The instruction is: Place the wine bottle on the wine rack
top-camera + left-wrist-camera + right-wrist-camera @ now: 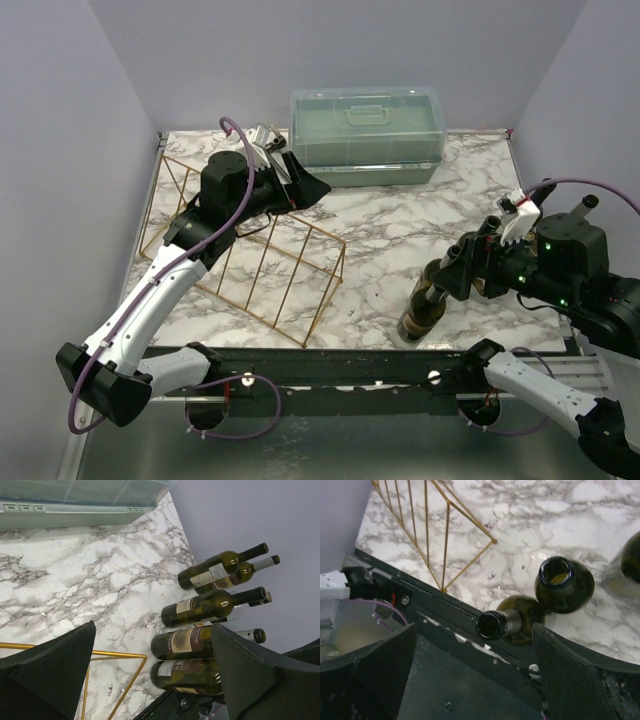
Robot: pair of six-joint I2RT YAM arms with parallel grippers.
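**A:** How is the left tool [153, 624] looking?

**B:** It is gaping wide and gripping nothing. It is hovering past the far side of the wine rack [310, 227], which is lying slantwise on the left half of the bench [400, 215].

**A:** And the right tool [474, 625]?

**B:** It is also spreading wide and holding nothing, hanging just above the wine bottles [424, 308].

**A:** Where are those sitting?

**B:** They are standing upright in a cluster by the bench's near right edge, well apart from the rack. A lidded green box [365, 135] is sitting at the back.
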